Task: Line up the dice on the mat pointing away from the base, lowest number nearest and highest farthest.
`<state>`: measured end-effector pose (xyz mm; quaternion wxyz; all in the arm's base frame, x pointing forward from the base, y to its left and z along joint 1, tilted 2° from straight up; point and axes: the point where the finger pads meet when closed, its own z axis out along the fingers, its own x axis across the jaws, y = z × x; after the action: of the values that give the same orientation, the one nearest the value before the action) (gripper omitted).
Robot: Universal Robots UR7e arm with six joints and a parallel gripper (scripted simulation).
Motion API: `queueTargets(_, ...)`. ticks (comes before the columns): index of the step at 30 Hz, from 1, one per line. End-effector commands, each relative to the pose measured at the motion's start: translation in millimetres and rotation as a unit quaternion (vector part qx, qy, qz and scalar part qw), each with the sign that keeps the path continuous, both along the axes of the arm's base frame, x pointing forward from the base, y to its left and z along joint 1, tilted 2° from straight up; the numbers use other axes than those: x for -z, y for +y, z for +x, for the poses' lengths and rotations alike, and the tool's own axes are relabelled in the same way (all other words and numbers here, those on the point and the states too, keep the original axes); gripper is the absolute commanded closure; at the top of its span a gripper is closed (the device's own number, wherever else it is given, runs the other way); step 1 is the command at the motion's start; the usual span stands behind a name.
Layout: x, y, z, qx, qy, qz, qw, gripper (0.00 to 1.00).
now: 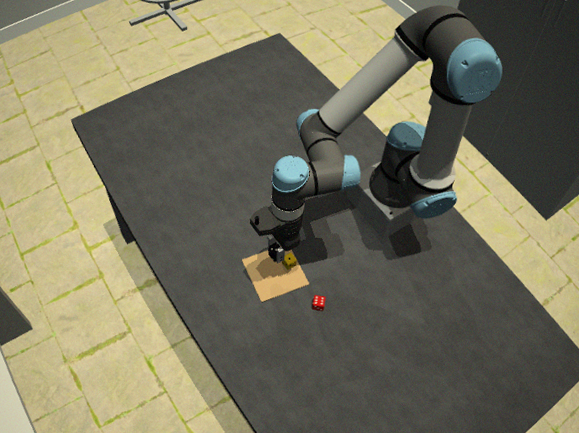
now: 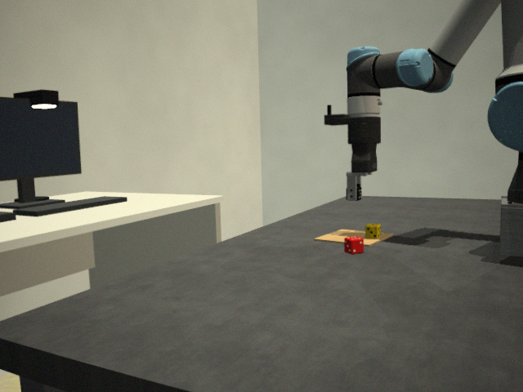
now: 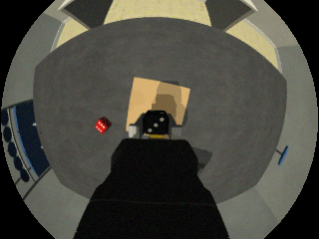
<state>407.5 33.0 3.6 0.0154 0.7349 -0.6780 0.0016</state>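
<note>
A black die is gripped between the two fingers of the tool, which points straight down and hangs in the air above the tan square mat. Three white pips face the wrist camera, so the black die appears to count as a three; it is pinched by opposite sides, presumably to keep that face upward. The mat lies flat on the dark grey bench. On it, close to its edge toward the robot's base, sits a yellow die with a single pip on top. That place suits the lowest number, because it leaves the rest of the mat for a line leading away from the base. A red die, six pips on top, rests on the bench, off the mat and apart from it. The step in hand looks like bringing the three over the middle spot, beyond the yellow die, then lowering it upright before letting go. Room must remain farther out for the six. The likely risk is a finger brushing the yellow die, which could turn it or bend the line.
</note>
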Motion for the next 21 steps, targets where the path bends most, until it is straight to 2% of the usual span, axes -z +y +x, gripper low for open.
queueTargets(1, 20.5, 0, -0.5, 0.0, 0.0, 0.0, 1.0, 0.43)
queueTargets(7, 48.2, -1, -0.9, 0.0, 0.0, 0.0, 1.0, 0.43)
queueTargets(9, 48.2, -1, -0.9, 0.0, 0.0, 0.0, 1.0, 0.43)
queueTargets(15, 70.5, -2, -1.3, 0.0, 0.0, 0.0, 1.0, 0.43)
queueTargets(21, 81.7, -2, -1.5, 0.0, 0.0, 0.0, 1.0, 0.43)
